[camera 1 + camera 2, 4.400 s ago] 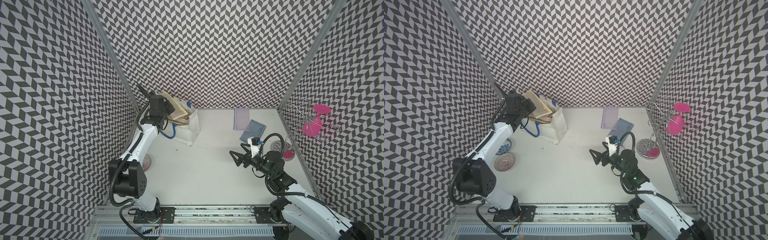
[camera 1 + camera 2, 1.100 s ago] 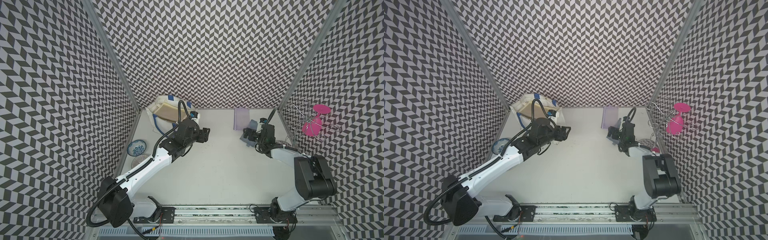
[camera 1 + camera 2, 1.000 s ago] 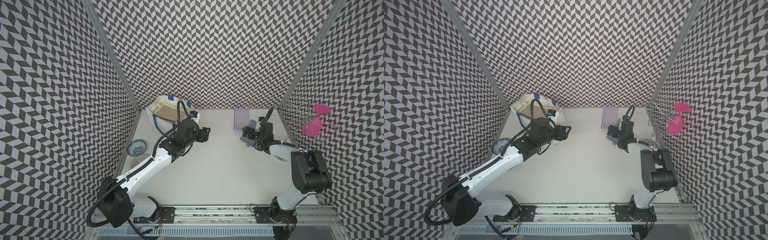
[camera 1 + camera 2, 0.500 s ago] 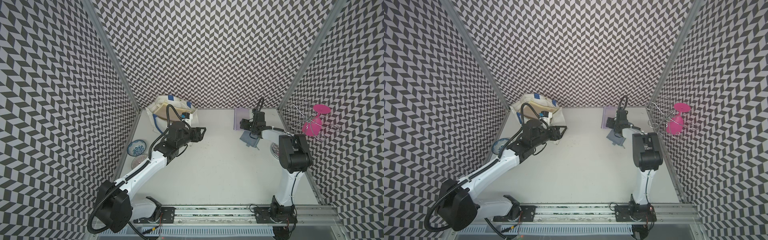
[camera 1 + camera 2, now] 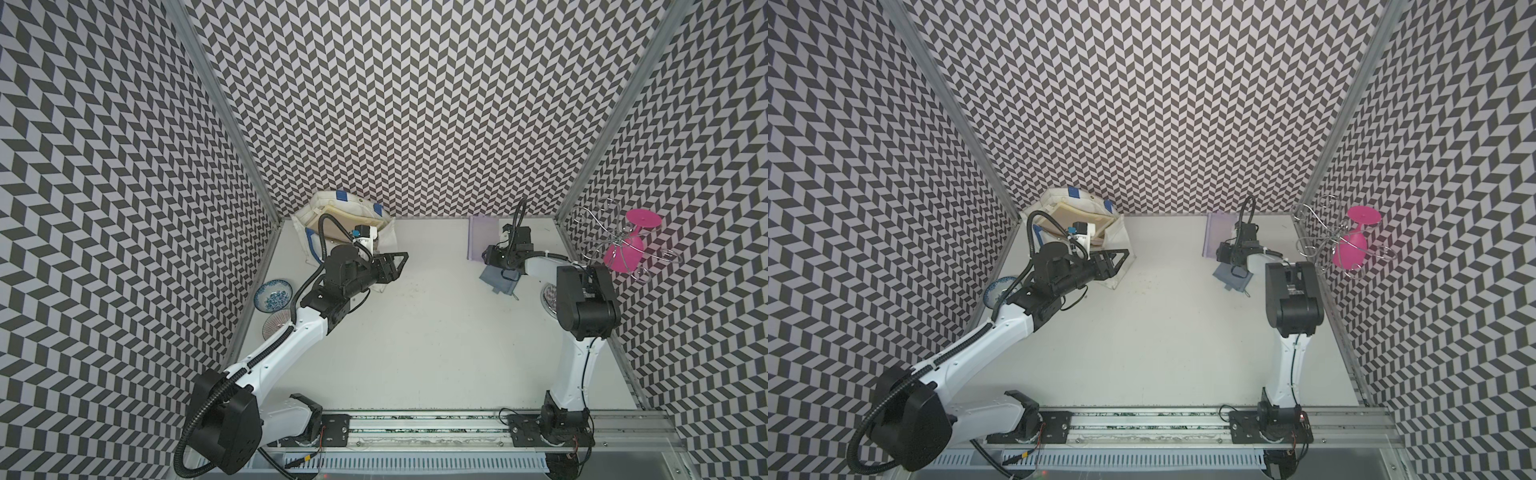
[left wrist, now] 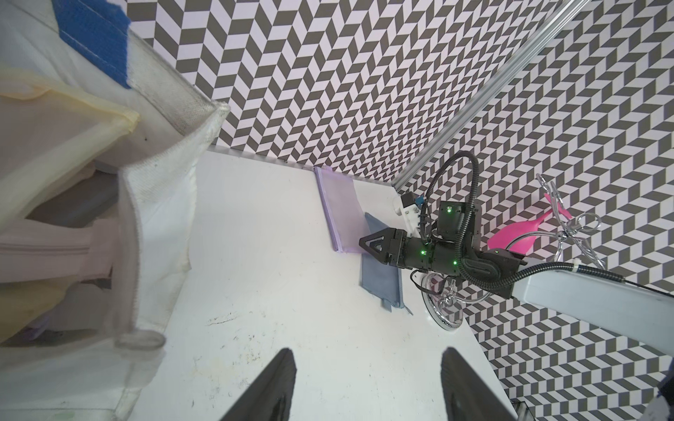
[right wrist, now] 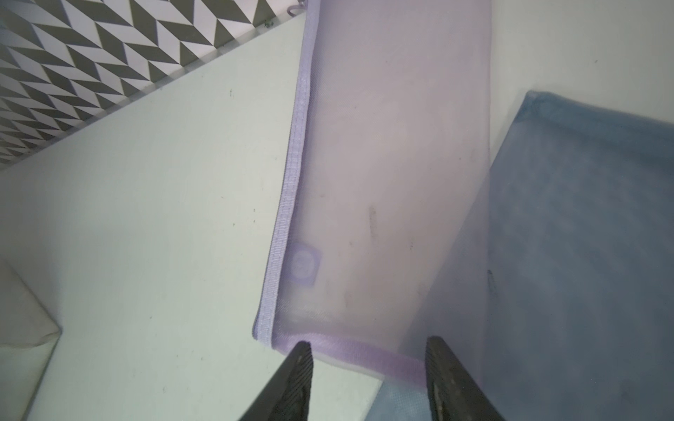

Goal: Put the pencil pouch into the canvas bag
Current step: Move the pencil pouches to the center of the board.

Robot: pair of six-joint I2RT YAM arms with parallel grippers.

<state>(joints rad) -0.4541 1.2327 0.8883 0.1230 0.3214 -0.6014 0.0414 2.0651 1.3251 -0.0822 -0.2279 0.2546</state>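
Note:
The white canvas bag [image 5: 309, 216] [image 5: 1121, 232] [image 6: 157, 189] stands open at the back left with several flat pouches inside. A lavender mesh pencil pouch [image 5: 480, 237] [image 5: 1217, 232] [image 6: 337, 204] [image 7: 383, 164] lies flat at the back right, its near end overlapping a blue mesh pouch [image 5: 496, 280] [image 5: 1231, 276] [image 7: 583, 237]. My right gripper [image 5: 489, 254] [image 5: 1223, 252] [image 7: 370, 346] sits low at the lavender pouch's near end. Its jaws are apart and straddle the hem. My left gripper [image 5: 401, 262] [image 5: 1125, 255] [image 6: 368, 361] hangs open and empty beside the bag's front corner.
A blue patterned bowl [image 5: 273, 294] and a glass dish [image 5: 277, 332] sit by the left wall. A wire rack [image 5: 590, 249] holding a pink glass [image 5: 623, 249] stands by the right wall, its metal base [image 5: 547, 297] beside my right arm. Patterned walls close three sides.
My right gripper moved back from over the blue pouch to the lavender pouch's near end, and its jaws narrowed. My left gripper drifted slightly left, closer to the bag.

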